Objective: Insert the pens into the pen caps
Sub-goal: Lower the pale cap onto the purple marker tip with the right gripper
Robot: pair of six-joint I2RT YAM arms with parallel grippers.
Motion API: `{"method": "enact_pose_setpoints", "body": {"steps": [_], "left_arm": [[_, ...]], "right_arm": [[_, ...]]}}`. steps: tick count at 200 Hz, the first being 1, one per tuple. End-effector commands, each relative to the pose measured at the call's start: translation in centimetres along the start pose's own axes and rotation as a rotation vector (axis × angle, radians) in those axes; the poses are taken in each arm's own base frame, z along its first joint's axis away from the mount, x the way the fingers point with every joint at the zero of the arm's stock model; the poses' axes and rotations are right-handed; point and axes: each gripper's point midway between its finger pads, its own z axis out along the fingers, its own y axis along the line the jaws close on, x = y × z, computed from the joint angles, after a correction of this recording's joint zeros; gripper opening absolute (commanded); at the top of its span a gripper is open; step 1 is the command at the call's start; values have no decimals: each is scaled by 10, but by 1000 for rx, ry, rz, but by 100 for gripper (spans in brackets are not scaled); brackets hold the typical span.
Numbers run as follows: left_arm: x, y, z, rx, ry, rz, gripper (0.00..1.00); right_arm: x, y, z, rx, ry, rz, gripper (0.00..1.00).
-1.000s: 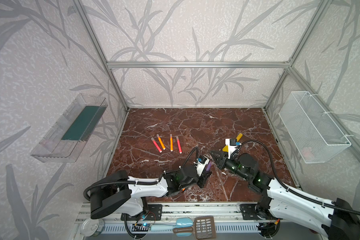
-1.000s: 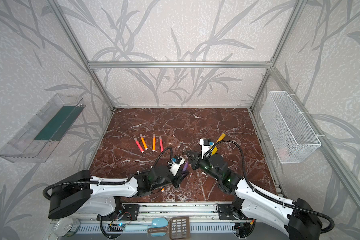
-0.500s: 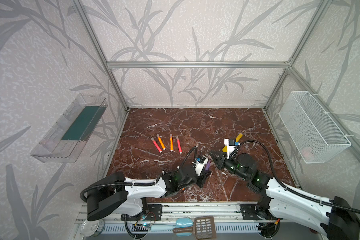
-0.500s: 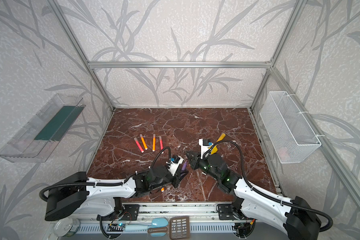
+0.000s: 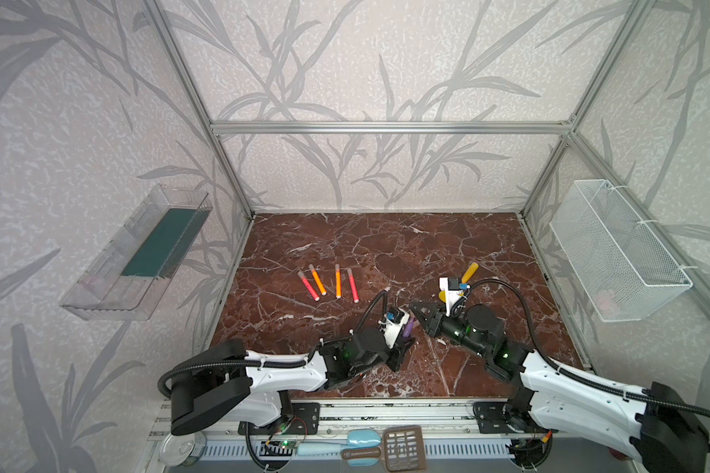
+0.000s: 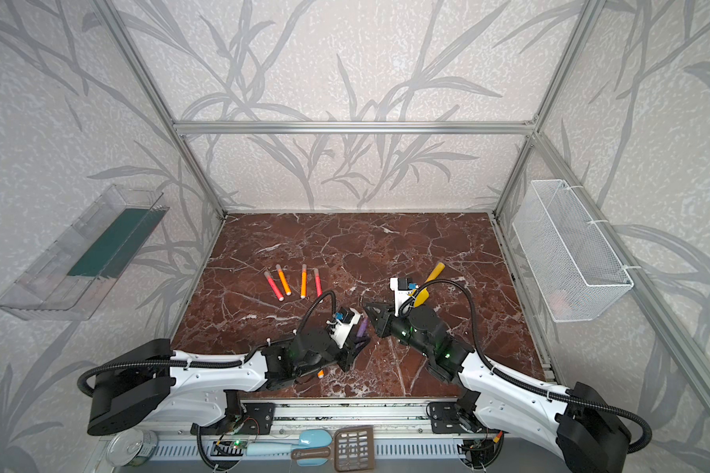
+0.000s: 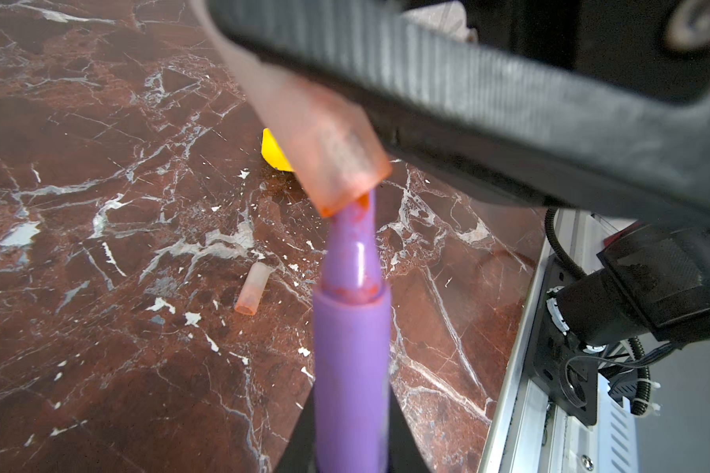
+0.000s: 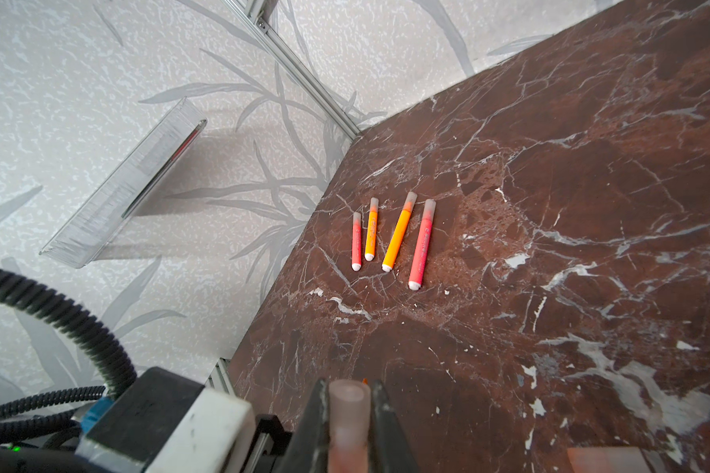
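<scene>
My left gripper (image 5: 403, 347) (image 7: 351, 417) is shut on a purple pen (image 5: 408, 327) (image 6: 362, 327) (image 7: 351, 348), which points up and to the right. My right gripper (image 5: 415, 308) (image 6: 369, 308) (image 8: 347, 393) is shut on a pale pinkish pen cap (image 7: 328, 151) (image 8: 347, 409). The cap's open mouth meets the pen's tip at a slant. Several capped pens lie in a row on the marble: red-pink (image 5: 310, 287) (image 8: 356, 241), orange (image 5: 317, 280) (image 8: 371, 229), orange (image 5: 337, 281) (image 8: 398, 233), red-pink (image 5: 352, 286) (image 8: 422, 245). A loose pen cap (image 7: 253, 288) lies on the table. The end of an orange pen (image 6: 320, 373) shows under the left arm.
A yellow spatula (image 5: 469, 271) (image 6: 434, 271) lies behind the right wrist. A clear tray (image 5: 140, 262) hangs on the left wall and a wire basket (image 5: 615, 254) on the right wall. An aluminium rail (image 5: 386, 409) runs along the front edge, with utensils and a tin beyond it.
The two grippers have drawn slightly closer over the front middle of the table, bringing the cap onto the purple pen's tip. The pens in the row have not moved.
</scene>
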Motion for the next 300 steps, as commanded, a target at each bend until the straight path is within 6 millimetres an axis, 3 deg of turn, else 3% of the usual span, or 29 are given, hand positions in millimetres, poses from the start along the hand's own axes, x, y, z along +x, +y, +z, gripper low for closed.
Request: {"method": "enact_pose_setpoints", "body": {"steps": [1, 42, 125, 231, 300], "left_arm": [[-24, 0, -6, -13, -92, -51, 0], [-43, -20, -5, 76, -126, -103, 0], [-67, -20, -15, 113, -201, -185, 0], [-59, -34, -9, 217, -192, -203, 0], [-55, -32, -5, 223, -204, -201, 0]], "right_arm": [[9, 5, 0, -35, 17, 6, 0], [14, 8, 3, -54, 17, -4, 0], [14, 9, -4, -81, -24, 10, 0], [5, 8, -17, -90, -98, 1, 0], [3, 3, -14, -57, -97, 34, 0]]}}
